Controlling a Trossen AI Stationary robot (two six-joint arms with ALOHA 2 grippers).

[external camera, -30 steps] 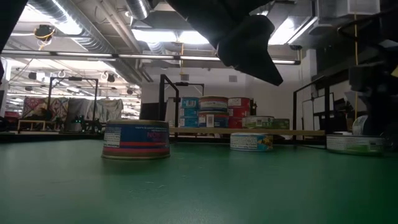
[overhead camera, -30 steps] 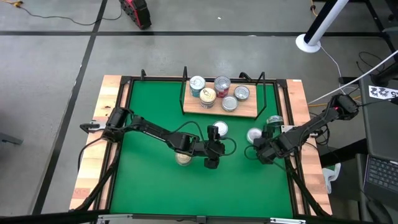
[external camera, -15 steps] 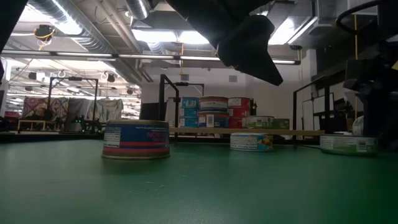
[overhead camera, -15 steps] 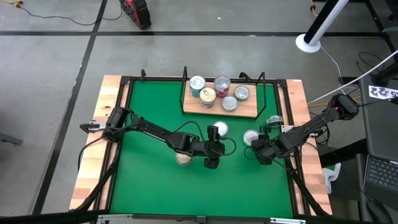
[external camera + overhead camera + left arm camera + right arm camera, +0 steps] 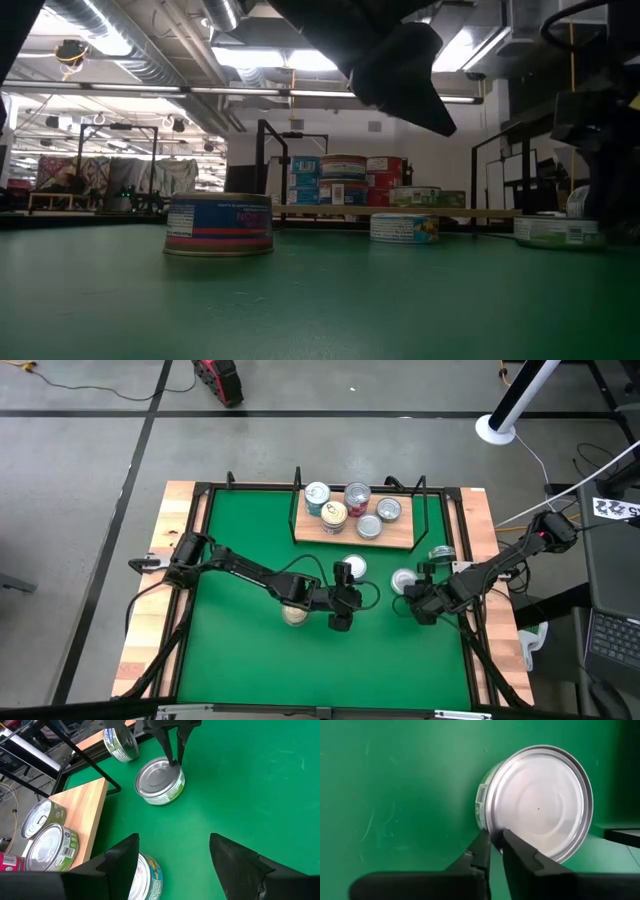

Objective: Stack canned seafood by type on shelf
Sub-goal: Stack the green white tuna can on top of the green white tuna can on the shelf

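My right gripper (image 5: 496,842) is shut on the rim of a green-labelled tin (image 5: 404,580) on the green mat, right of centre; the tin also shows in the left wrist view (image 5: 160,780). My left gripper (image 5: 342,610) is open and empty above the mat's middle. A teal-and-yellow tin (image 5: 352,568) rests flat on its base just beyond it. A blue-and-red tin (image 5: 218,225) rests flat on the mat under the left arm. The wooden shelf (image 5: 395,542) at the far side bears several tins (image 5: 346,510). My right gripper pinches the green tin's lid rim (image 5: 495,831) between its two fingertips, one finger (image 5: 481,849) on the outer wall side, the other (image 5: 516,851) over the lid. The fingers come from above, pointing down (image 5: 172,750). The tin sits flat on the mat.
Another tin (image 5: 441,554) stands tilted by the right black rail, close to my right arm. Black wire rails (image 5: 428,510) frame the shelf. Pale wooden planks (image 5: 150,600) edge the mat. Open mat lies toward the near edge.
My right gripper has moved a little toward the table's left, and the green tin has slid along the mat with it, staying flat.
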